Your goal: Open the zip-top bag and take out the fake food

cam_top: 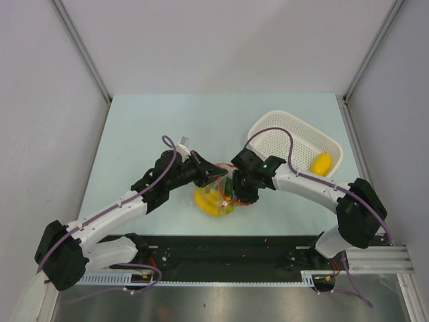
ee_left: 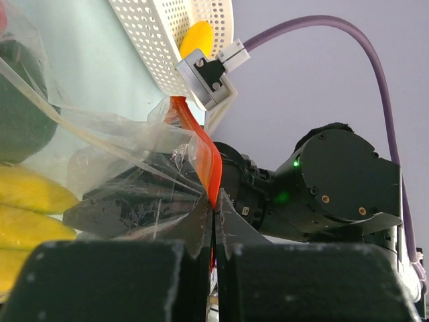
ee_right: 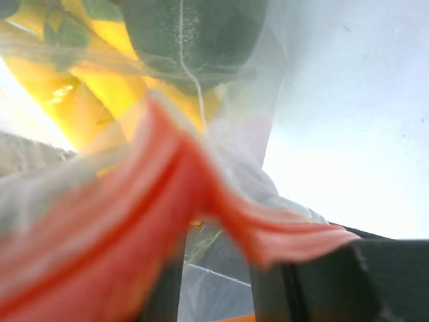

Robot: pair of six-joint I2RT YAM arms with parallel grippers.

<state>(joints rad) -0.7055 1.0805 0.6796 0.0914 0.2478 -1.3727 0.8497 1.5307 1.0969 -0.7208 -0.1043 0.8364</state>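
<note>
The zip-top bag (cam_top: 216, 200) lies at the table's near middle between both grippers, its red zip strip (ee_left: 201, 151) raised. My left gripper (ee_left: 214, 213) is shut on that strip and pinches it between the fingertips; from above the left gripper (cam_top: 213, 174) sits at the bag's upper left. My right gripper (cam_top: 236, 193) is at the bag's right side. Its fingers (ee_right: 315, 282) stand apart, with clear film in the gap and the blurred strip (ee_right: 167, 201) draped across them. The fake food shows inside the bag: a yellow banana bunch (ee_left: 30, 215) and a dark green vegetable (ee_right: 194, 33).
A white perforated basket (cam_top: 278, 134) stands at the back right with a yellow lemon-like fruit (cam_top: 322, 163) in it. The right arm's wrist (ee_left: 335, 181) is close in front of the left gripper. Grey walls enclose the table on three sides.
</note>
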